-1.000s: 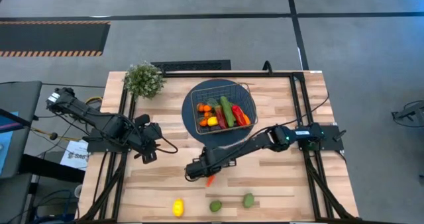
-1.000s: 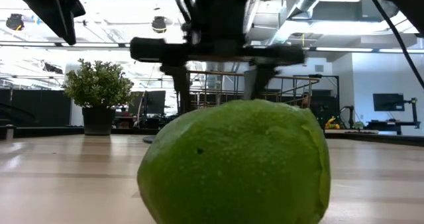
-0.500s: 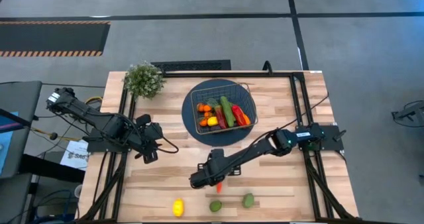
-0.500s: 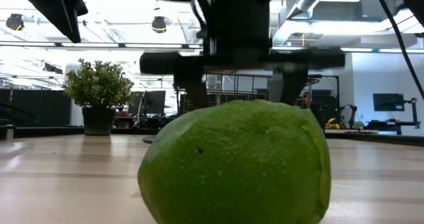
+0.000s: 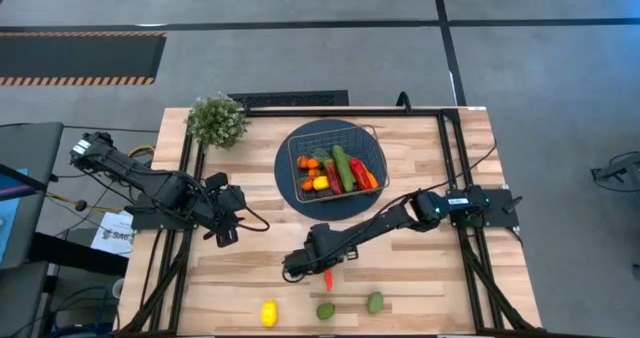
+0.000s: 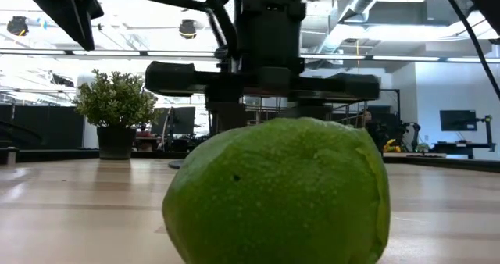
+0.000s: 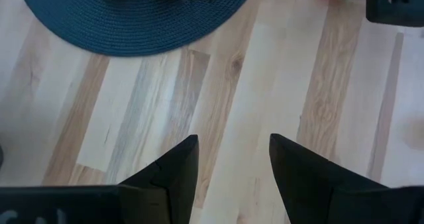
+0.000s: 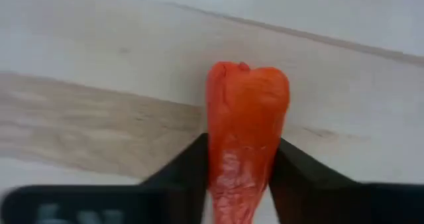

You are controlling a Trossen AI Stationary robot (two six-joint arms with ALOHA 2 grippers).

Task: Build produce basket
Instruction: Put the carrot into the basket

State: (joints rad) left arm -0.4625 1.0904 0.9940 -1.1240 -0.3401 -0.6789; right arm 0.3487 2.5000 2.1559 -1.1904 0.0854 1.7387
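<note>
Gripping an orange-red pepper (image 8: 246, 128) between its fingers, the right end effector (image 5: 322, 274) is working near the surface's (image 5: 420, 288) front edge (left end effector (image 7: 228, 164) is idling open, left side). Behind, the basket (image 5: 336, 167) is sitting mid-surface.

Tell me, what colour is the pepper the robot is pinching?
Orange-red. The pepper shows best in the right wrist view, between the right gripper fingers.

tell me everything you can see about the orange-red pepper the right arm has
The pepper is a small orange-red toy with a glossy, plastic-looking skin, broad and lobed at one end and narrowing toward the wrist camera. It sits lengthwise between the right gripper's dark jaws, which press on both its sides. From above it shows near the table's front middle, behind the limes.
</note>
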